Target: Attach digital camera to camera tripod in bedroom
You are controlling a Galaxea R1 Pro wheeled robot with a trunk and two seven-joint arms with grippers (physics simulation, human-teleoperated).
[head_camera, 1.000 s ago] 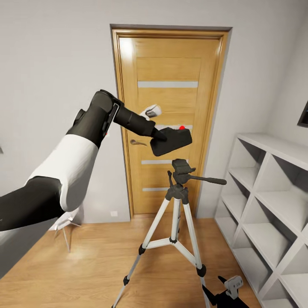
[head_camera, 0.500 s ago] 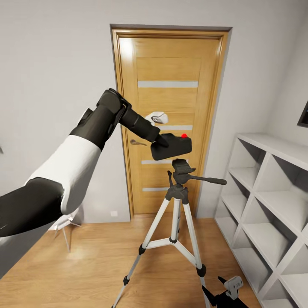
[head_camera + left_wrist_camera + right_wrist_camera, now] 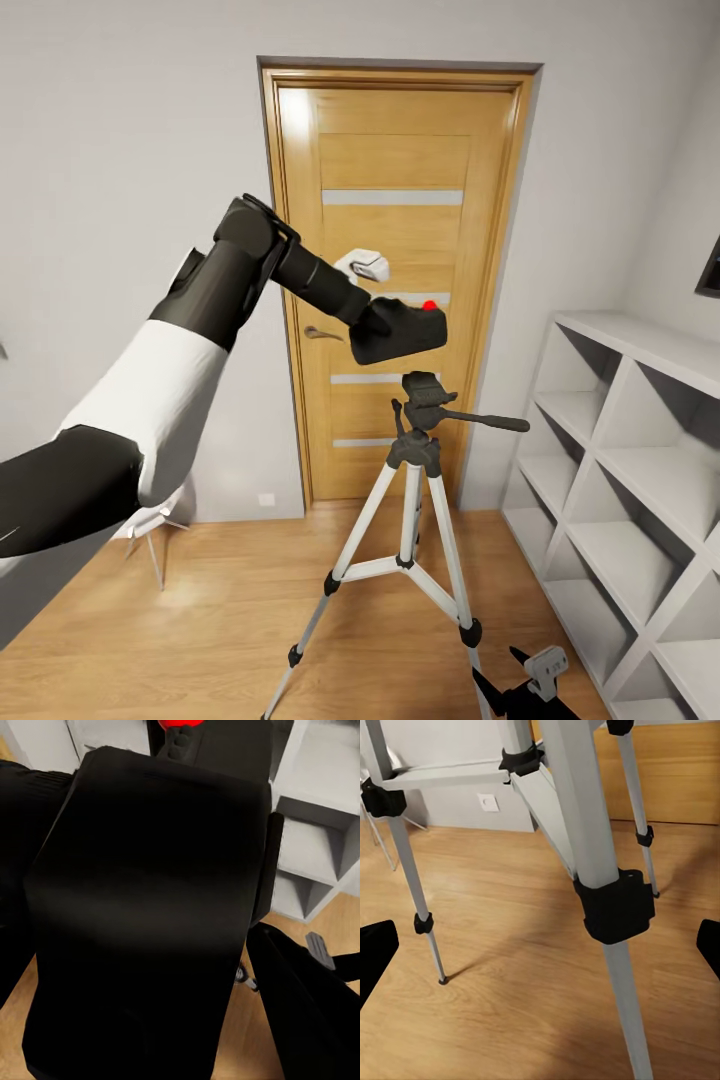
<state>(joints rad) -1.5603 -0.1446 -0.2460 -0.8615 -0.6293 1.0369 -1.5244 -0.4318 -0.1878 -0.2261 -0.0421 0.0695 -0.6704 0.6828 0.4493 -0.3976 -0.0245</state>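
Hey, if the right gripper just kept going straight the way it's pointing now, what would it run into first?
Probably the silver-white telescoping leg of the camera tripod, near its black joint collar. It stands dead ahead between the open right gripper fingertips; beyond lies light wood plank floor. Depth is uncertain.

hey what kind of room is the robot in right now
Probably a room in a home, maybe a bedroom or study: an oak door with grey stripes, white cube shelving along the wall, and a light wood plank floor. No bed is in view.
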